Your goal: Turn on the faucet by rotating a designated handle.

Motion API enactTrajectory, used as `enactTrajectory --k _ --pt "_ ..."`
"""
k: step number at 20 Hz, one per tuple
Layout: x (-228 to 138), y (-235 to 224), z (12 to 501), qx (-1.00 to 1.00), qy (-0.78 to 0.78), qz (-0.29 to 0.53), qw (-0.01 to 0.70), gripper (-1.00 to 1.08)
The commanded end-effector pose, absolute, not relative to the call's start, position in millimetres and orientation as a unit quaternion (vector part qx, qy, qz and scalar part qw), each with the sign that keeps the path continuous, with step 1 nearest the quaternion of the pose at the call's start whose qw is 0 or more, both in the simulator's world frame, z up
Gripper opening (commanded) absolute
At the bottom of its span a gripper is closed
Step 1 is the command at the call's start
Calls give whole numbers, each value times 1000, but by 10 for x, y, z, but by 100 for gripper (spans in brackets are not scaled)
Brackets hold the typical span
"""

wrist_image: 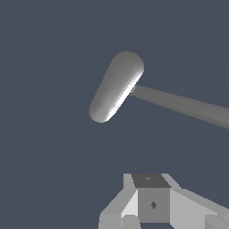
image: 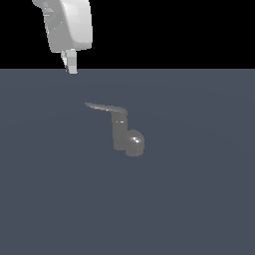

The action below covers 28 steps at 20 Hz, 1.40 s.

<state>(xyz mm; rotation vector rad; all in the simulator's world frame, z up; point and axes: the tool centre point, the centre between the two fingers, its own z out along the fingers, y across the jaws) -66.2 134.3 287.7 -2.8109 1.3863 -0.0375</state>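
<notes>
The faucet [image: 124, 135] stands mid-floor, its handle [image: 104, 107] reaching toward the exterior view's left; the gripper [image: 71, 67] hangs well apart, up beyond the lever's tip, arm cut off by the frame; its fingers look pressed together, holding nothing; the wrist view crops the faucet [wrist_image: 188, 106].

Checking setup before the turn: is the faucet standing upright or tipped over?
Upright. The faucet post stands vertical beside its dome, the handle sticking sideways from its top.
</notes>
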Motion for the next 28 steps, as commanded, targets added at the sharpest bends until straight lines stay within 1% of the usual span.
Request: enactTrajectory --k 1,18,28 --pt "-546 1362 2765 -886 464 -11 4 -100" --pt "255 1299 1991 -798 602 -4 0 -100" --pt "521 1212 1740 -764 646 -1 -1 -100"
